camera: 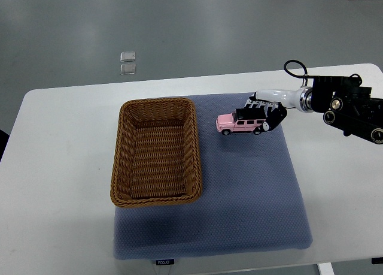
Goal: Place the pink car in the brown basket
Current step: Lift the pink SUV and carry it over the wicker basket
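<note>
The pink car (235, 124), a small toy jeep with a black roof, is held by my right hand over the blue-grey mat (239, 191) just right of the brown basket (121, 161). The woven basket is rectangular and empty, on the mat's left part. My right hand (267, 115) reaches in from the right edge. Its black fingers (276, 112) curl over the car's roof and rear end. The car appears to be at or barely above the mat. The left arm does not show.
The mat lies on a white table (60, 167) whose front edge runs along the bottom. The right forearm (350, 110) with its cable hangs over the table's right side. Two small clear pieces (127, 62) lie on the grey floor behind the table.
</note>
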{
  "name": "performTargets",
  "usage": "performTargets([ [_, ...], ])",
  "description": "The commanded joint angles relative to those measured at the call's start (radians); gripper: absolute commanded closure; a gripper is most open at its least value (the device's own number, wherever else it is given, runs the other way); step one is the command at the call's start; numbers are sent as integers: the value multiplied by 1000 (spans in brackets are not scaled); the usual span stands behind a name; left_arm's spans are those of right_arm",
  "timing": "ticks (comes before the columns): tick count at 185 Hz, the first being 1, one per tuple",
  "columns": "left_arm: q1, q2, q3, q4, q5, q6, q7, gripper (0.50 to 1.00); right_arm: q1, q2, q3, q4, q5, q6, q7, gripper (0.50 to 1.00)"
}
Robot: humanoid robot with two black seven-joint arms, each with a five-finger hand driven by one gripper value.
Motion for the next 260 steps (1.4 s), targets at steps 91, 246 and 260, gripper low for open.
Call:
performTargets([
  [91,0,0,0,0,0,0,0,500,191,-12,44,-5,67,30,0,1000],
  [246,0,0,0,1,0,0,0,500,30,376,56,-33,30,11,-9,1000],
  [260,0,0,0,1,0,0,0,500,11,390,55,-34,25,0,-9,1000],
])
